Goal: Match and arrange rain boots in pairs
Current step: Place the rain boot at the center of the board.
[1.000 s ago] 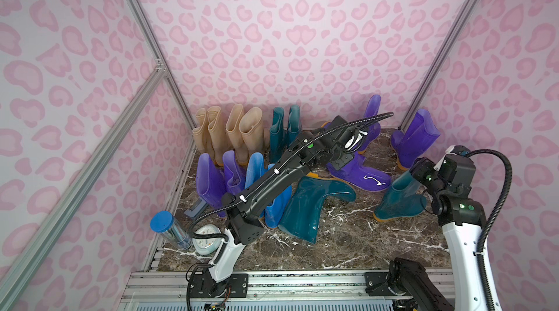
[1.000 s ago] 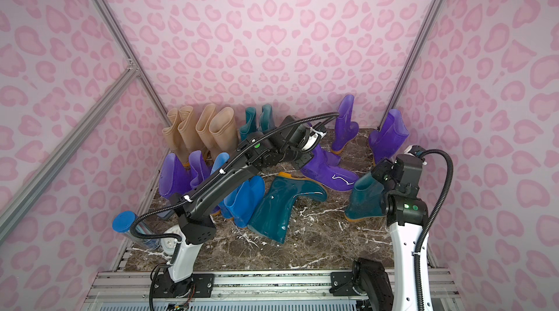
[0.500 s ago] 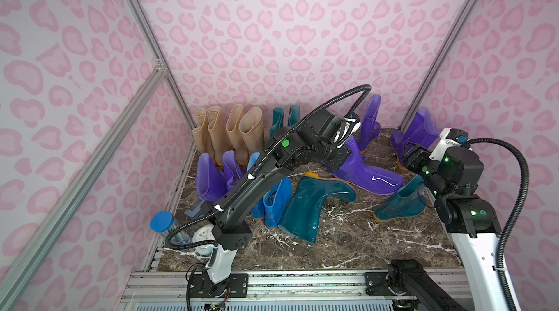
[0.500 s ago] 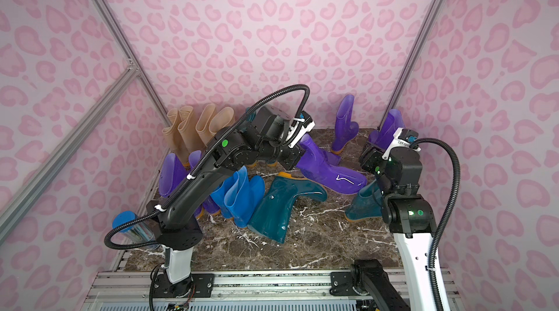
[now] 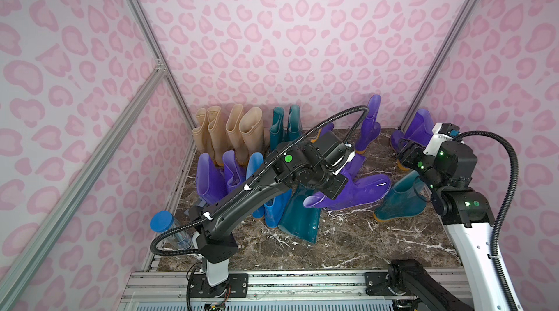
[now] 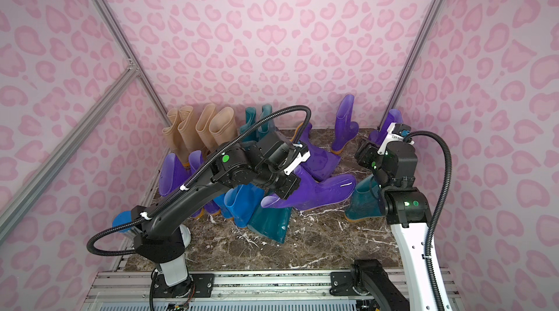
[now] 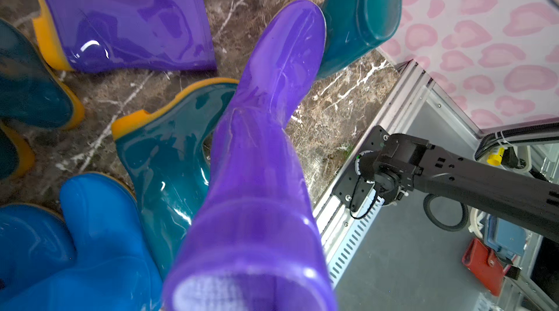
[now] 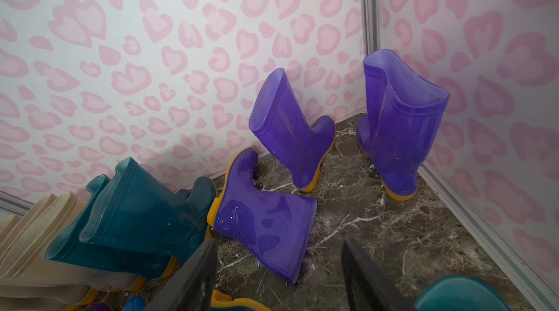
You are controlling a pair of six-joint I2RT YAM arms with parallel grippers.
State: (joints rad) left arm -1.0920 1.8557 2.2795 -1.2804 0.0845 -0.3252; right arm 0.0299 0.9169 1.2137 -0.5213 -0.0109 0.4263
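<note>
Over marble floor (image 5: pixel 348 243), left claw (image 5: pixel 334 187) has seemingly raised purple boot (image 5: pixel 360 193).

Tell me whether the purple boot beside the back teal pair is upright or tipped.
Tipped: the purple boot lies on its side on the floor, yellow sole facing the teal boots.

No text, label, brand, number or sign can be read in any view. The small yellow tag (image 7: pixel 494 155) by the cable bundle in the left wrist view is too blurred to show any print.
</note>
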